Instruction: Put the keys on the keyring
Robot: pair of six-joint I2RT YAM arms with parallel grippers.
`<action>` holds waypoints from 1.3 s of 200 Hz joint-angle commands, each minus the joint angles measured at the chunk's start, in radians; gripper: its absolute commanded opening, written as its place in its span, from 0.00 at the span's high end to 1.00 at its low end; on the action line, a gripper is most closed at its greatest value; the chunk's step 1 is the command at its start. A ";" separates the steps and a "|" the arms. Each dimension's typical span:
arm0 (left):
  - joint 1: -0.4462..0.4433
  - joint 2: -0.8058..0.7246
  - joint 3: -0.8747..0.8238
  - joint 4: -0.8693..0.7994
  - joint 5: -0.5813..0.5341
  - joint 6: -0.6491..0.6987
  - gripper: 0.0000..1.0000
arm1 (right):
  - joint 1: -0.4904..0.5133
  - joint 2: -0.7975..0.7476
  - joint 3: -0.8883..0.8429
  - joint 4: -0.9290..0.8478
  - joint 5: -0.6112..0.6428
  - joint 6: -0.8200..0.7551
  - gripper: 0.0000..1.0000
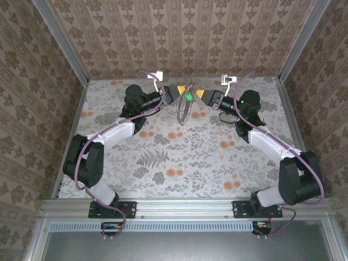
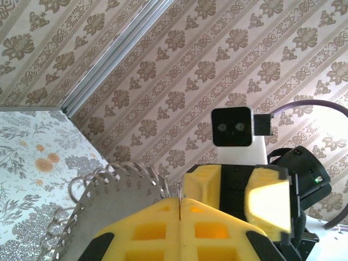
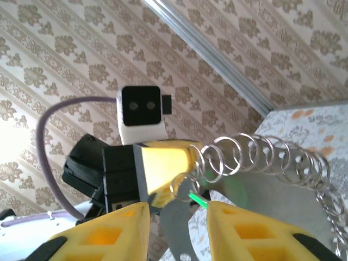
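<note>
Keyring (image 1: pixel 179 113) is kept raised and steady, apparently for threading, pinched in the clenched left gripper (image 1: pixel 178 91); green key (image 1: pixel 188 97) is seen just beside that gripper, facing the right gripper (image 1: pixel 200 93), whose fingers are parted and released.

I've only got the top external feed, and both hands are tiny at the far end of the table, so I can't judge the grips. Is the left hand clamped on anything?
Observer: Yes. Its wrist camera shows the left hand shut, a thin wire loop pinched in its grip.
Operator: And the other one?
Observer: The right hand is open; its yellow fingers stand well apart.
Operator: What's the green speck between them?
Observer: Likely the key: it shows as a green sliver in the gap between those fingers, beside the loop.
</note>
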 commanded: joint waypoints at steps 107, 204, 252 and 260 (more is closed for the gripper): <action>-0.007 -0.030 0.018 0.045 -0.007 -0.002 1.00 | 0.069 0.206 0.157 0.230 0.080 0.196 0.69; -0.007 -0.031 0.019 0.051 0.004 -0.001 1.00 | 0.072 0.226 0.138 0.249 0.067 0.205 0.87; -0.007 -0.033 0.018 0.056 0.007 -0.005 1.00 | 0.076 0.237 0.141 0.245 0.052 0.206 0.85; -0.007 -0.033 0.018 0.055 0.006 -0.005 1.00 | 0.080 0.239 0.141 0.245 0.049 0.206 0.86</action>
